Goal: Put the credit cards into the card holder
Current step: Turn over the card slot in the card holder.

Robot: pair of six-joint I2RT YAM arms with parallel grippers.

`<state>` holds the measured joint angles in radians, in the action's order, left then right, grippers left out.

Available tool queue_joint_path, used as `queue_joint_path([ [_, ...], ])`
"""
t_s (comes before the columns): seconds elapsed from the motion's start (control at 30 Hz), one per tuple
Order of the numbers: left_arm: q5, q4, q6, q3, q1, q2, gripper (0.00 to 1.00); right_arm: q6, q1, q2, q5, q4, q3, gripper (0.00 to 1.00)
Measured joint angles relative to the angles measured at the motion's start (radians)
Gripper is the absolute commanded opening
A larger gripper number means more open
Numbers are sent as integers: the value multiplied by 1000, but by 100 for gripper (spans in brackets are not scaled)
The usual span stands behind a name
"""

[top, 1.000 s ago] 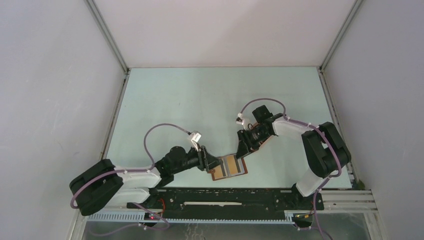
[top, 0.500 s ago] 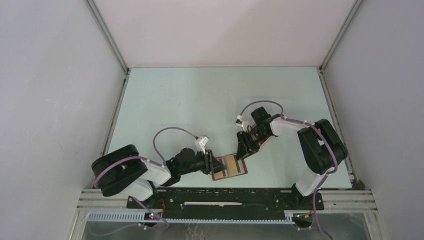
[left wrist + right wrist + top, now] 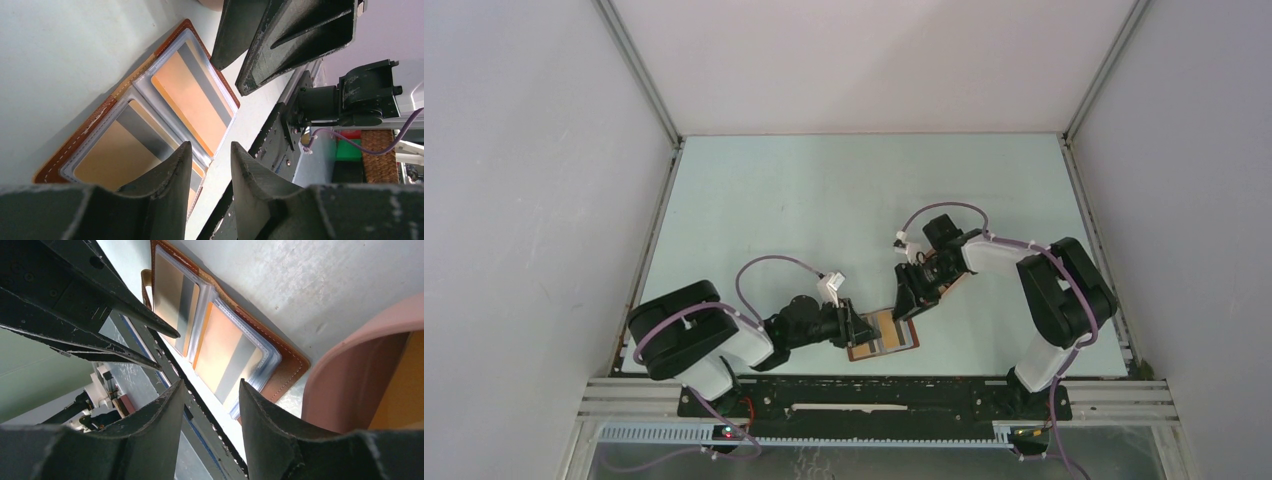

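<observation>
Standing partly apart, the fingers of the left gripper (image 3: 210, 150) have nothing between them. Through the gap an edge of the card holder (image 3: 70, 145) and pale table (image 3: 60, 50) show. The right gripper (image 3: 212, 387) is likewise open and empty, its jaws a moderate way apart above the holder's other side.

The holder lies spread flat, brown leather rim outward, with clear sleeves (image 3: 150, 85) on top. Two orange cards (image 3: 192, 100), each with a grey stripe, sit inside the sleeves, one per half. Whether either gripper's tips touch the holder cannot be told.

From above, the holder rests near the front edge of the table, with the left gripper at its left side and the right gripper at its far right corner. Just beside that corner stands a pink tray (image 3: 350, 355), with a yellow-orange surface showing inside it.
</observation>
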<state>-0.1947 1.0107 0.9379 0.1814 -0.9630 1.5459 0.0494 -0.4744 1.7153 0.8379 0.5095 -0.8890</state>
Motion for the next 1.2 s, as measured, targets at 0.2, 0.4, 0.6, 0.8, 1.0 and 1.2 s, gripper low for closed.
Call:
queue_joint_path([
  [0.2, 0, 10, 6, 0, 0, 18, 38, 28, -15, 0, -27, -14, 0, 53],
  [0.4, 0, 16, 6, 5, 0, 27, 38, 43, -26, -30, -75, -28, 10, 53],
  [0.6, 0, 20, 6, 5, -1, 27, 38, 65, -31, -187, -115, -63, 84, 53],
  [0.8, 0, 21, 7, 5, -1, 34, 37, 114, -29, -174, -120, -100, 100, 49],
  [1.0, 0, 29, 10, 5, -1, 39, 37, 137, -31, -142, -135, -110, 101, 48],
  [1.2, 0, 58, 23, 5, -1, 65, 36, 142, -32, -111, -142, -118, 101, 48],
])
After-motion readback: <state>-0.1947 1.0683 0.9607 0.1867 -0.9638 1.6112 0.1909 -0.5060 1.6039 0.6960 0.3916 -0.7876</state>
